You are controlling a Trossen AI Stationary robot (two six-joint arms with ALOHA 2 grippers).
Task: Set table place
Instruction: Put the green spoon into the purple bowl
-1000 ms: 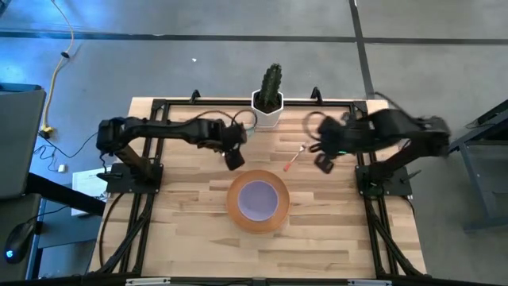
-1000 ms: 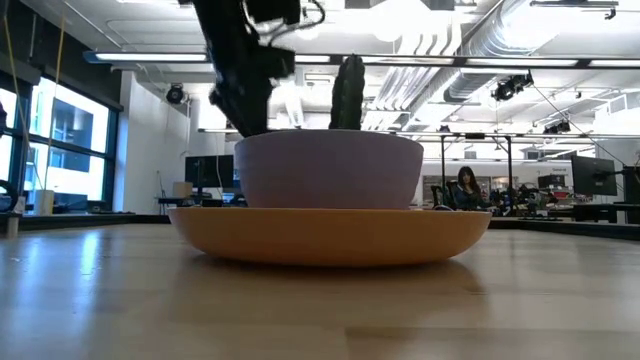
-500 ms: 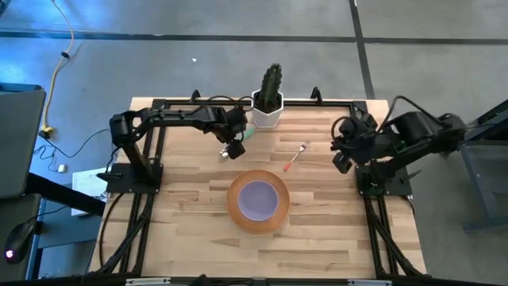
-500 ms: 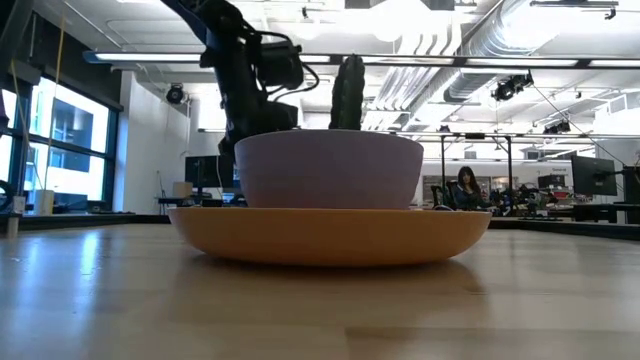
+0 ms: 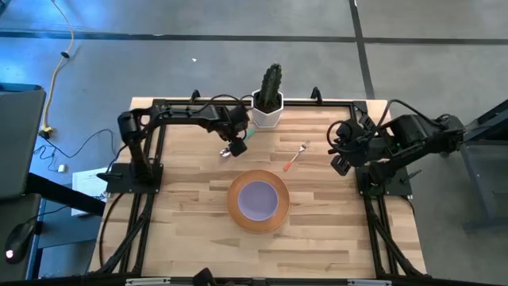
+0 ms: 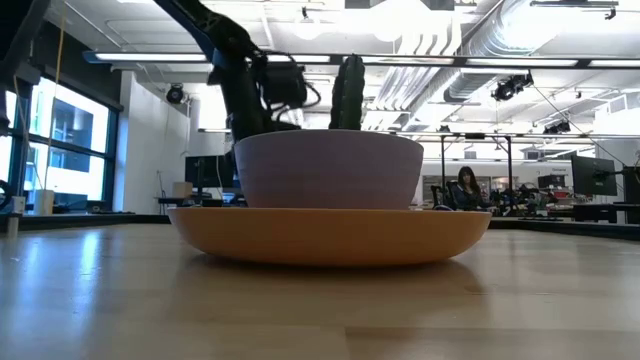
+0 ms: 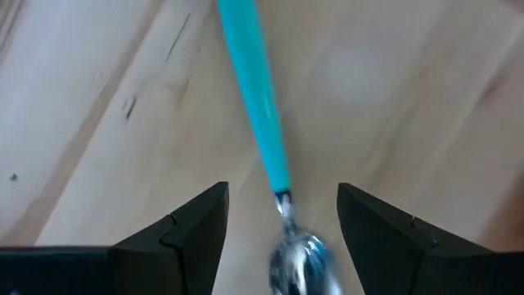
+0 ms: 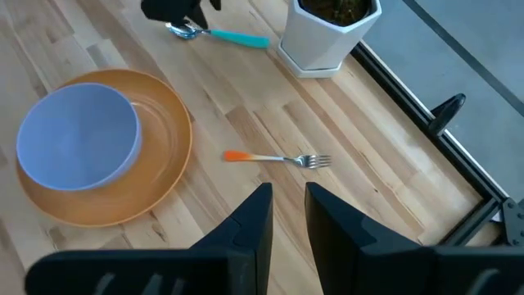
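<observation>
On the wooden table (image 5: 190, 214), the lilac bowl (image 5: 257, 199) sits inside the orange plate (image 5: 274, 216) at the near centre. Farther back, the orange-handled fork (image 5: 295, 156) lies on bare planks right of centre. The left gripper (image 5: 232, 149) is low over the teal-handled spoon (image 7: 260, 131), fingers apart astride its bowl end. The right gripper (image 5: 340, 160) waits near the right rail, fingers nearly together, holding nothing. The cactus pot (image 5: 268, 110) stands at the far edge.
</observation>
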